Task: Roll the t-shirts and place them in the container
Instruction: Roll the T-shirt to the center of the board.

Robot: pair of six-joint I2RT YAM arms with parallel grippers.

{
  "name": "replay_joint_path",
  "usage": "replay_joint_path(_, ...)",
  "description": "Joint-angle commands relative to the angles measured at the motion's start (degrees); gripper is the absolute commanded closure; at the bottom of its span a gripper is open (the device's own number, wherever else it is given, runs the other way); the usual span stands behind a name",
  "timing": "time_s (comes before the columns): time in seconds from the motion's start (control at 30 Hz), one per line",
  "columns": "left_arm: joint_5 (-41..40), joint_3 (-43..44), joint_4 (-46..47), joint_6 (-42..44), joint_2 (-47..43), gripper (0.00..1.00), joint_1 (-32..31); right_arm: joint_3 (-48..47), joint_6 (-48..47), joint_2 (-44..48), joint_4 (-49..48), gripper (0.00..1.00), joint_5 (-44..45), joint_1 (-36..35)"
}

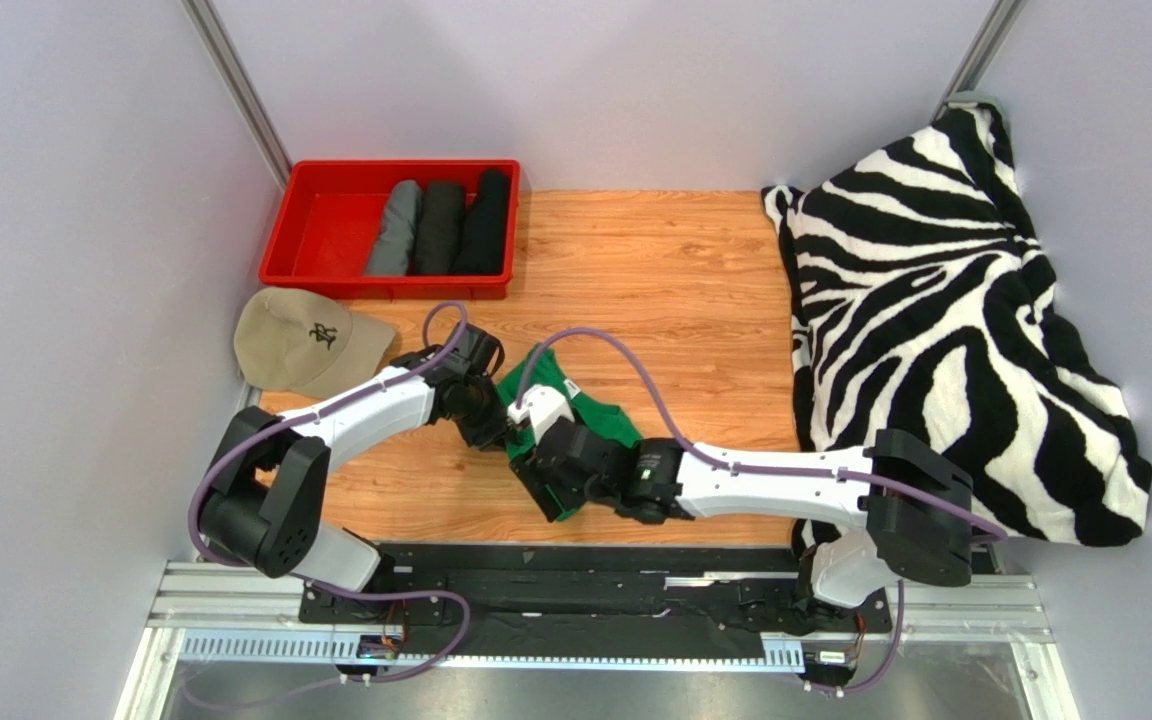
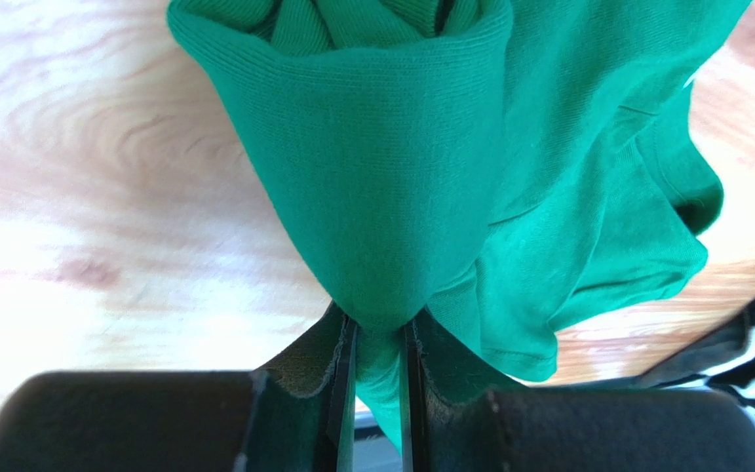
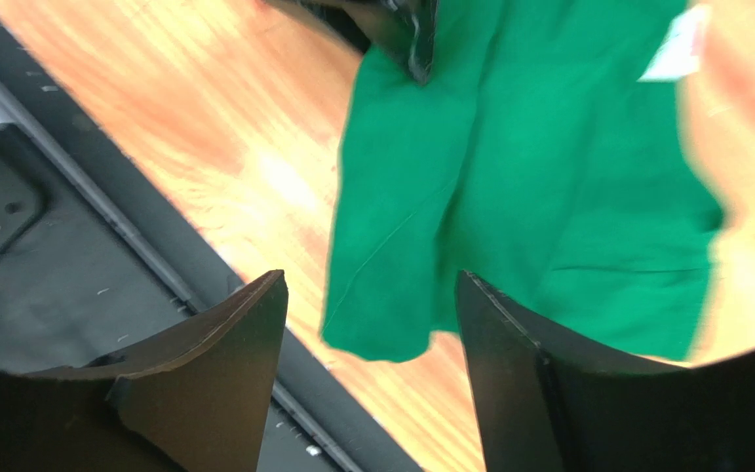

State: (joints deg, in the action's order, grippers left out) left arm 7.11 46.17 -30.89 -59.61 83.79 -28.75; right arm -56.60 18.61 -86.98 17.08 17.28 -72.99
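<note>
**Three rolled, one to go**

The green t-shirt (image 1: 606,423) lies bunched at the near middle of the table (image 1: 657,270), unfinished. Far left, the red tray (image 1: 324,180) holds one grey roll (image 1: 394,230) and two black rolls (image 1: 443,225). My left gripper (image 2: 377,340) pinches a green fold, jaws nearly closed; my right gripper (image 3: 370,281) hovers wide open, holding nothing.

Green t-shirt (image 2: 381,177), bunched, perhaps half-rolled, lies centrally; three rolled t-shirts (image 1: 440,228) (grey, two black) lie far-left.
</note>
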Motion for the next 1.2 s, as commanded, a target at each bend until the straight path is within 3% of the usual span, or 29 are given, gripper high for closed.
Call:
replay_joint_path(0.0,-0.6,2.9,-7.9,2.0,-1.5,0.87,-0.3,-7.2,-6.3,-6.2,7.0,0.31,18.7,-6.9)
replay_joint_path(0.23,-0.6,3.6,-9.0,2.9,-1.9,0.87,-0.2,-14.3,-9.6,-18.0,10.5,0.30,27.3,-13.3)
replay_joint_path(0.43,-0.7,3.6,-9.3,3.6,-2.0,0.87,-0.2,-17.9,-8.8,-24.5,13.9,0.31,31.1,-13.8)
replay_joint_path(0.57,-0.1,3.5,-8.6,4.6,-2.4,0.86,-0.2,-17.0,-8.3,-25.2,13.5,0.39,30.5,-13.3)
replay_joint_path(0.6,0.1,3.5,-8.3,4.9,-2.6,0.80,-0.2,-16.8,-8.1,-25.2,13.4,0.41,30.0,-12.6)
replay_joint_path(0.67,0.4,3.4,-7.1,5.6,-3.7,0.72,-0.1,-15.0,-7.8,-23.8,11.8,0.48,26.6,-11.7)
replay_joint_path(0.7,0.5,3.3,-6.6,5.9,-4.1,0.62,-0.1,-14.0,-7.7,-22.9,10.9,0.49,24.8,-10.4)
replay_joint_path(0.8,3.2,3.0,-3.0,7.6,-6.1,0.48,0.5,-8.9,-7.1,-18.1,5.4,0.50,15.1,-6.7)
replay_joint_path(0.97,5.3,2.7,1.4,10.2,-10.4,0.39,2.6,-2.4,-4.6,-11.9,-3.1,0.53,-5.6,0.6)
replay_joint_path(1.17,7.6,-2.0,7.1,9.5,-15.7,0.38,6.3,3.9,1.0,-9.3,-11.2,0.53,-27.1,11.0)
